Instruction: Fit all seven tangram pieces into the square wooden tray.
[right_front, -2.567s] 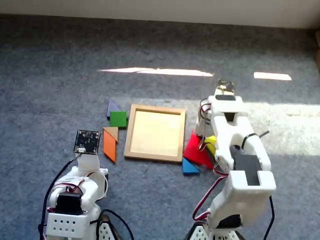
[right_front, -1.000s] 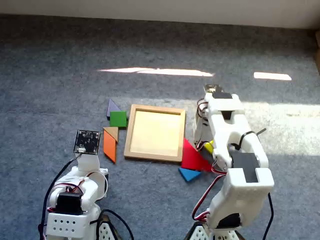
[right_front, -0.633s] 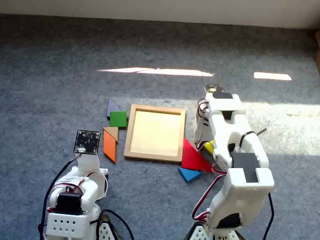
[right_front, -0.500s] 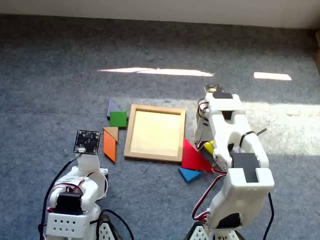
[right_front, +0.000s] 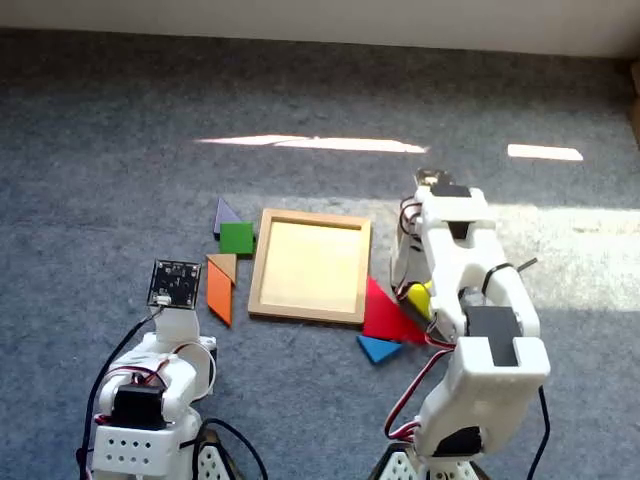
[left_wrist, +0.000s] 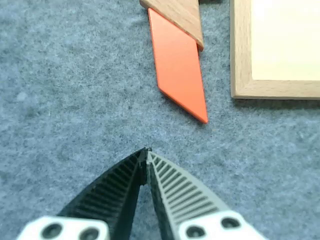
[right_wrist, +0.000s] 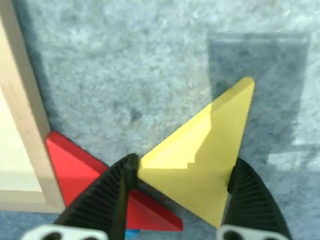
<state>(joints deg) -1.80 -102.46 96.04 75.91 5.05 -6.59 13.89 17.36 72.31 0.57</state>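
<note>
Yellow triangle (right_wrist: 210, 150) sits between the two fingers of the right gripper (right_wrist: 184, 172). The jaws press on its two opposite sides, so they are gripping it. One corner of this piece lies close beside the red triangle (right_wrist: 75, 160), and the red triangle touches the right rim of the tray (right_front: 257, 268) with one side. A blue triangle (right_front: 378, 348) lies just beside the red one, on the side nearer to the arms.

All other pieces are on the grey carpet (right_front: 120, 150) at the left side of the tray. A purple triangle (right_front: 225, 213) is farthest from the arms, and the green square (right_front: 237, 238) lies against it. Then come a tan triangle (left_wrist: 177, 15) and the orange piece (left_wrist: 180, 70), which touch each other.

Over the carpet, the left gripper (left_wrist: 146, 155) has its jaws closed tip to tip, near the pointed end of the orange piece but apart from it.
</note>
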